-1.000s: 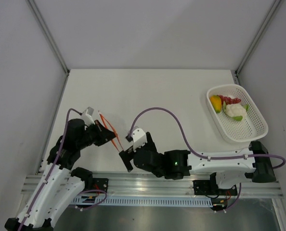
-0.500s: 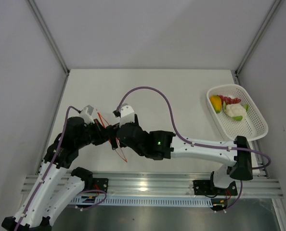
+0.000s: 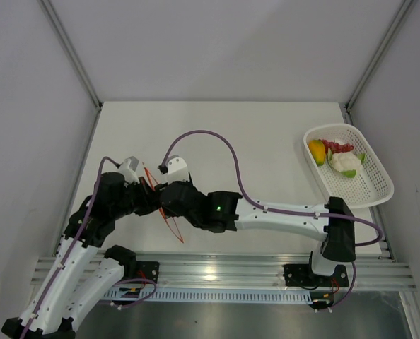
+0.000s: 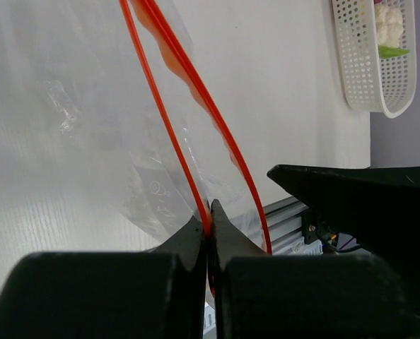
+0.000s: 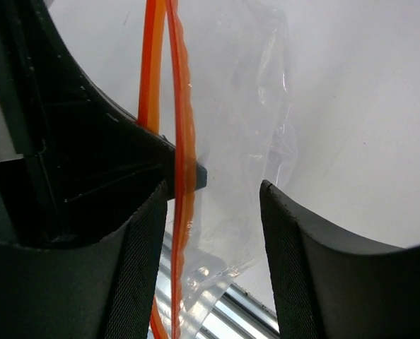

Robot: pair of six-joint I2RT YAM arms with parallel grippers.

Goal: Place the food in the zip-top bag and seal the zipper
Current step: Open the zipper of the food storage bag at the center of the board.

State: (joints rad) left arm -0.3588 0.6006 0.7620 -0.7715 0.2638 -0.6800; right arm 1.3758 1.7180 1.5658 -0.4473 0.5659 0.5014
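My left gripper is shut on one orange-red zipper strip of the clear zip-top bag and holds it up with its mouth apart. In the top view it is at the table's left, and the strip hangs below it. My right gripper is open and its fingers straddle the bag's edge, with the zipper close to its left finger. In the top view the right gripper is against the left one. The food lies in the basket: the yellow-orange fruit, grapes, the whitish piece and the green piece.
The white mesh basket stands at the far right of the table; it also shows in the left wrist view. The right arm stretches across the front of the table, its purple cable looping over the middle. A metal rail runs along the near edge.
The right arm has swung left from the front edge to the left gripper, and its open fingers now sit around the bag's edge. The left gripper has kept its hold on the bag.
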